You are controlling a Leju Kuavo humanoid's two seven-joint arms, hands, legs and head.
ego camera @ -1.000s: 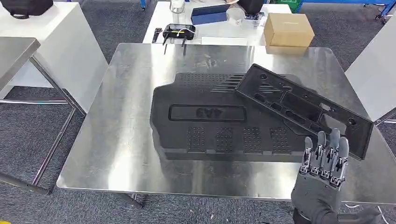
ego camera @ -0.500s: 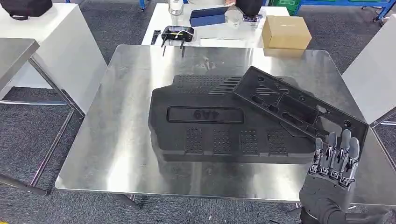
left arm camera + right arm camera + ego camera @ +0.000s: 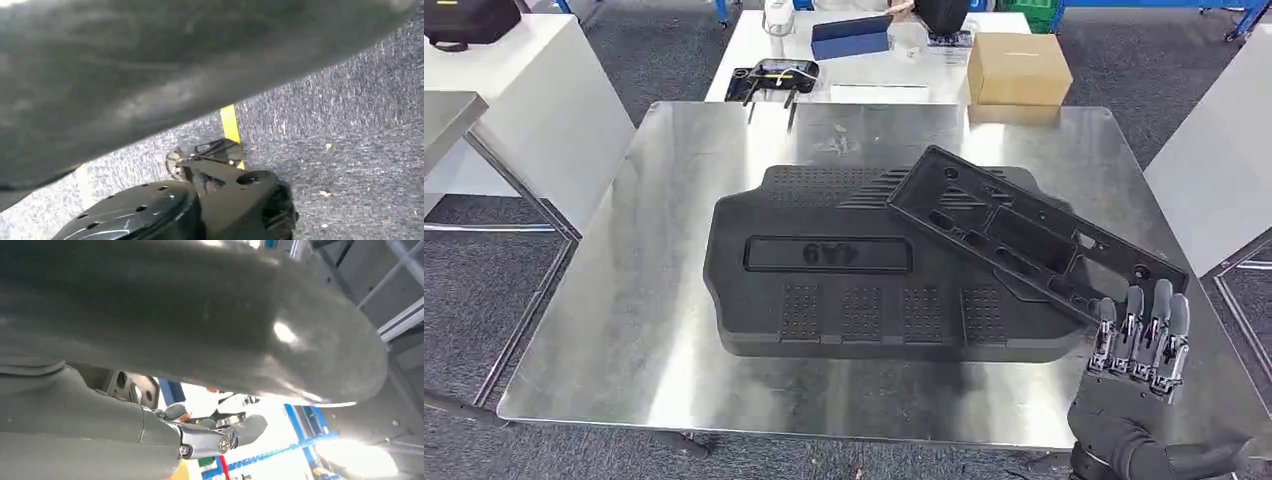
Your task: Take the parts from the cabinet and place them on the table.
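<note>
Parts: two black parts on table | right robot hand: fingers apart, empty

Bright overhead light; glare on steel table; wrist views blurred.

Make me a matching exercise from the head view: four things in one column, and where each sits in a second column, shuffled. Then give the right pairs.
Things:
1. large black panel
2. long black frame
3. cardboard box
4. right hand

Places:
A. on the white table behind the steel one
B. lying flat in the middle of the steel table
C. raised at the steel table's near right corner, fingers up, holding nothing
D. resting across the larger part's right end

Pairs: 1-B, 2-D, 3-A, 4-C
</note>
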